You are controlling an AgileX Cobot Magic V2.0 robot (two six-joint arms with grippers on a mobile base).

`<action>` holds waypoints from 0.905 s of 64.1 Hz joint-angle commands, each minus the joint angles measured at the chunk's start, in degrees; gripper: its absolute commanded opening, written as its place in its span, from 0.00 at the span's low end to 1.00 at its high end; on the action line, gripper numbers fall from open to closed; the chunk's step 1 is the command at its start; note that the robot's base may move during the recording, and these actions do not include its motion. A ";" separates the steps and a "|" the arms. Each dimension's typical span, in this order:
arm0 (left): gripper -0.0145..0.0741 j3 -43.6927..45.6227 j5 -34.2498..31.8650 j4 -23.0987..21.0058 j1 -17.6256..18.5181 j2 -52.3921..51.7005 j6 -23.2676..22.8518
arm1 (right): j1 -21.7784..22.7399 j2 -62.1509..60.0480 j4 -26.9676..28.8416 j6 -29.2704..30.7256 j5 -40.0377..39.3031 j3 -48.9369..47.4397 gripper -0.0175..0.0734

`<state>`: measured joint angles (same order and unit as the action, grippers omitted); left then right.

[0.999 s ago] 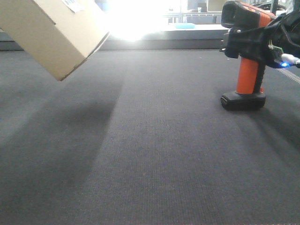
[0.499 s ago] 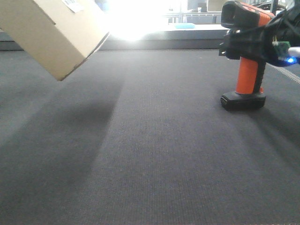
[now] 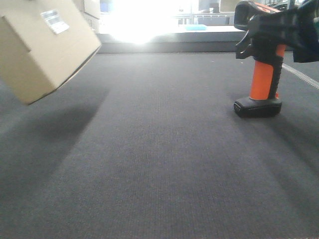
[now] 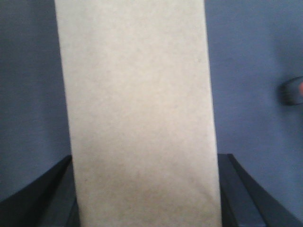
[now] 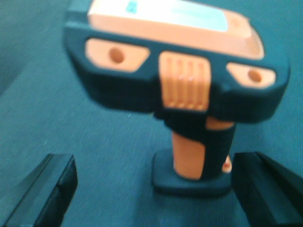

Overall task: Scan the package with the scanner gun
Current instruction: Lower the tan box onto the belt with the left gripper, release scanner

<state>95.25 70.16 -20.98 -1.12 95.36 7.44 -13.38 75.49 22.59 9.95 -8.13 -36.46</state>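
We see the package (image 3: 45, 55) as a plain tan cardboard box with a small white label (image 3: 55, 21) on its upper face. It is tilted with one corner down and held clear of the dark grey bench (image 3: 159, 159), well apart from the scanner gun (image 3: 261, 79) and across the front view from it. The scanner gun stands upright on its flat black foot, its orange handle rising to a black head. The left pincer (image 4: 144, 198) is clamped on the package: in the left wrist view its two dark fingers (image 4: 42, 194) press against opposite sides of the box. The right pincer (image 5: 154, 189) is spread wide, with its fingers (image 5: 45, 194) on either side of the scanner gun. Bench shows between them and the handle, and they touch nothing that we can see. Only the right wrist view shows the ridged orange block at the back of the gun's head and the pale strip on top. Only the front view shows the label and the tilt; there the left pincer is out of sight, and dark parts of the right arm cross the gun's head.
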 commanded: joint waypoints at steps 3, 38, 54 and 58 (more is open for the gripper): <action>0.04 0.38 -0.20 6.81 0.15 -0.73 -0.10 | 0.20 -3.96 -0.36 0.68 4.18 -0.01 0.75; 0.04 0.38 -0.92 24.00 -1.81 2.68 -0.48 | 1.23 -25.20 -6.54 0.68 11.82 0.03 0.03; 0.04 0.38 -2.33 24.10 -3.84 6.51 -0.48 | 11.45 -29.43 -7.90 0.68 14.14 0.03 0.03; 0.04 0.38 -2.48 24.10 -3.84 7.08 -0.48 | 13.09 -29.43 -7.90 0.68 14.31 0.03 0.03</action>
<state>95.25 68.82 3.49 -4.87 102.08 7.33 -2.30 46.62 15.64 10.08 6.11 -36.46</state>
